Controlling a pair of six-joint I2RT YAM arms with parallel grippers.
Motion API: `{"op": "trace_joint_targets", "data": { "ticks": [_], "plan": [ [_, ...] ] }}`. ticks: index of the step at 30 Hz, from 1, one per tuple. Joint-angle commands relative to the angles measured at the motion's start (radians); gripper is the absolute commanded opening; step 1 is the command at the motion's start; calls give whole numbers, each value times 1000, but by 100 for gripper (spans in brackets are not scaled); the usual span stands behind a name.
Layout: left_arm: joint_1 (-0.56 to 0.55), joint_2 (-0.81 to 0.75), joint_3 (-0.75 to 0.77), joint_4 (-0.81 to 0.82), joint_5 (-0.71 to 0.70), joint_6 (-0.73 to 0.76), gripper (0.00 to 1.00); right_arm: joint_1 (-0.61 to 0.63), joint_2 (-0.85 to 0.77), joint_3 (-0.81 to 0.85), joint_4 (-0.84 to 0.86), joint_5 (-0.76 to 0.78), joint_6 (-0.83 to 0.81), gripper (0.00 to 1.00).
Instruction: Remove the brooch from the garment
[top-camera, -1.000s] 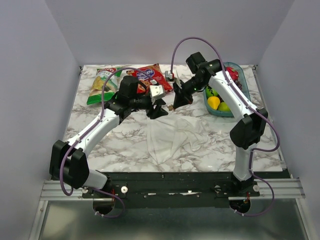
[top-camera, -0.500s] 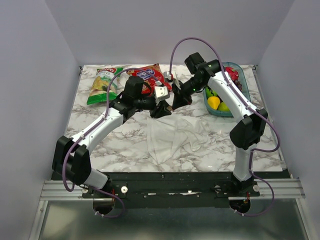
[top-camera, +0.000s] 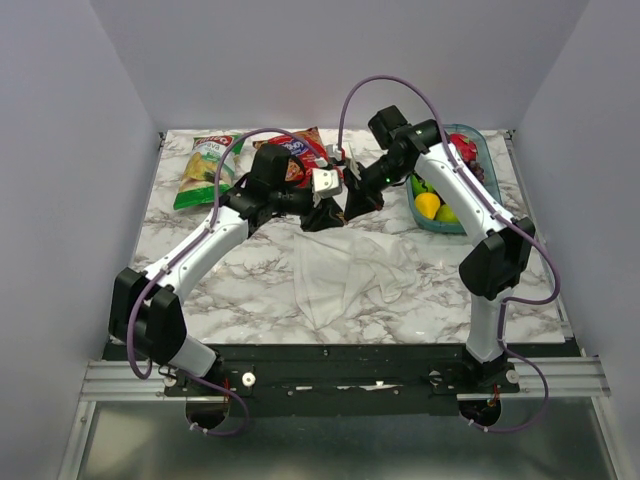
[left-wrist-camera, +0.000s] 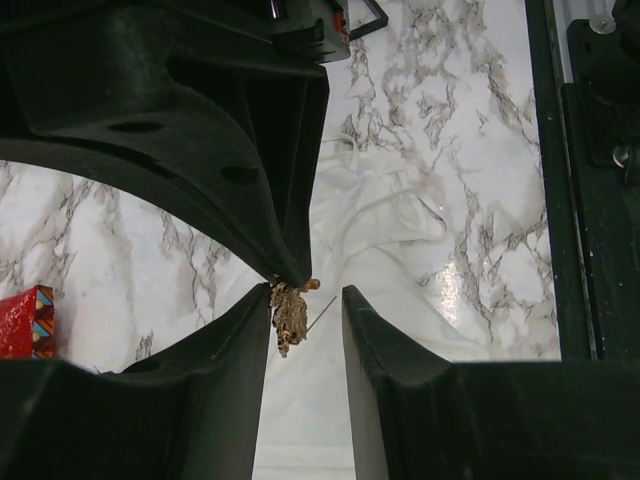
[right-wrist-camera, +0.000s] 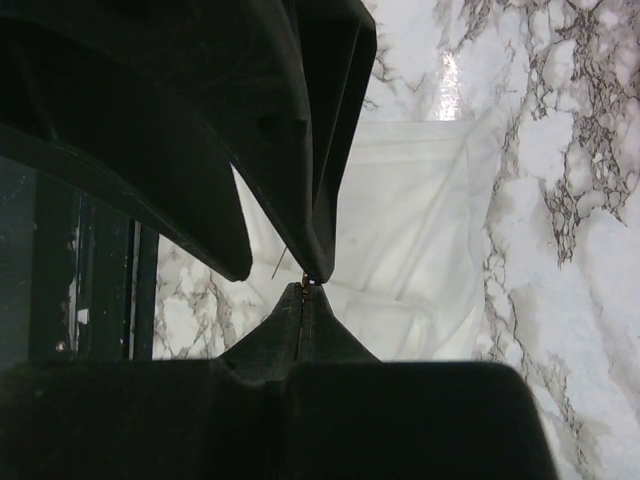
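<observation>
The brooch (left-wrist-camera: 289, 312), a small brownish-gold piece with a thin pin wire sticking out, hangs in the air above the white garment (left-wrist-camera: 400, 250). It is pinched at the very tip of the right jaws, which are closed on it.

The left wrist view shows this plainly. The brooch dangles from that black tip and sits in the gap between the left jaws, which stand apart. It is close against one finger (left-wrist-camera: 240, 340) and clear of the other.

The right wrist view gives much less: only a gold speck of the brooch (right-wrist-camera: 305, 285) at the seam of the shut fingertips (right-wrist-camera: 285, 330). The pin wire shows beside it, and the dark body of the left jaws looms just above.

In the top view the brooch is too small to tell. There the two sets of jaws meet tip to tip over the far edge of the garment (top-camera: 350, 268), which lies crumpled on the marble surface (top-camera: 220, 270). Snack bags (top-camera: 212, 165) lie behind the left arm (top-camera: 200, 250), and a tray of fruit (top-camera: 470, 132) sits beside the right arm (top-camera: 465, 195).
</observation>
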Motion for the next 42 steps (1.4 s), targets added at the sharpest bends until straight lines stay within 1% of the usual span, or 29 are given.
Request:
{"op": "trace_joint_targets", "data": {
  "ticks": [1,7,10,13,15,19,25,33,42],
  "plan": [
    [-7,24,37,-78,55,73,41,6,-27,-8,-184,-5,5,1],
    [-8,47,67,-142,61,154,36,6,-24,-5,-184,3,5,0],
    [-7,56,90,-188,62,199,35,8,-18,0,-184,3,7,0],
    [-8,61,97,-219,66,228,38,6,-16,0,-184,0,7,0],
    [-8,59,97,-230,69,237,42,6,-16,-2,-184,0,7,0],
    [-7,58,90,-231,73,249,44,8,-21,-5,-184,3,10,0],
    [-8,58,87,-247,69,279,41,8,-24,-6,-184,4,13,0],
    [-10,53,81,-254,44,305,32,8,-25,-8,-184,4,13,0],
    [-22,44,66,-253,6,317,29,8,-24,-5,-184,-2,15,0]
  ]
}}
